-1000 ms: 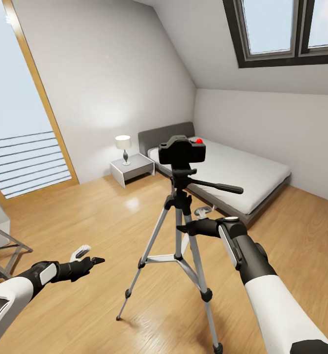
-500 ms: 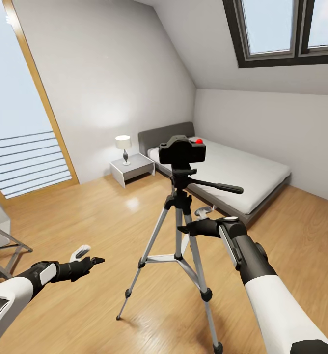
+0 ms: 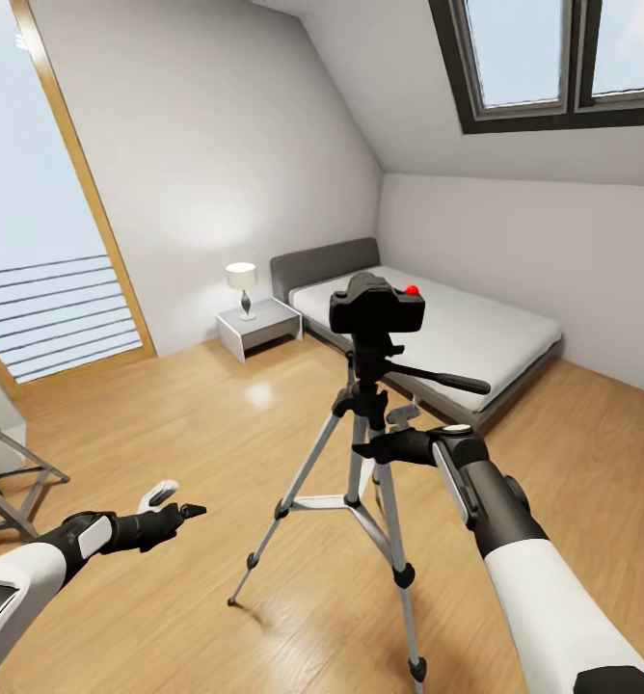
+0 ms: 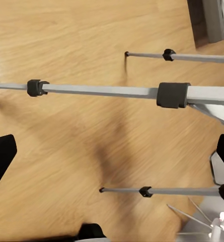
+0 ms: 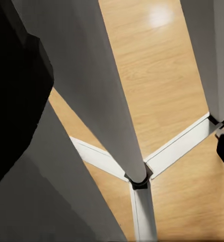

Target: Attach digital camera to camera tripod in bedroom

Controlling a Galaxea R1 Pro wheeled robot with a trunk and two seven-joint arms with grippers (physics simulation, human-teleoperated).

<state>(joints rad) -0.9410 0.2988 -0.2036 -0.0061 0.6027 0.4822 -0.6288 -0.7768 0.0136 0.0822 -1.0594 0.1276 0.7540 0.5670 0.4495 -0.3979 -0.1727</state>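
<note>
At the lower left of the head view, the left hand (image 3: pixel 174 503) of black plastic hangs low over the light wooden plank floor (image 3: pixel 168 424), its one white and one black finger apart and holding nothing. At the lower right, the right hand (image 3: pixel 385 445) is close beside the tall camera tripod with silver metal legs (image 3: pixel 356 453), just below its black joints; I cannot tell if its fingers are apart or together. In the right wrist view the smooth grey legs and flat braces (image 5: pixel 142 166) are very near. The small boxy black digital camera with a round red button (image 3: pixel 377 308) sits on the black pan head, at the frame's centre. Behind stands the grey low bed with a white mattress (image 3: pixel 457 328), and left of it a white bedside table with a small lamp (image 3: pixel 257 328). At the upper right is a dark-framed skylight (image 3: pixel 553 67).
</note>
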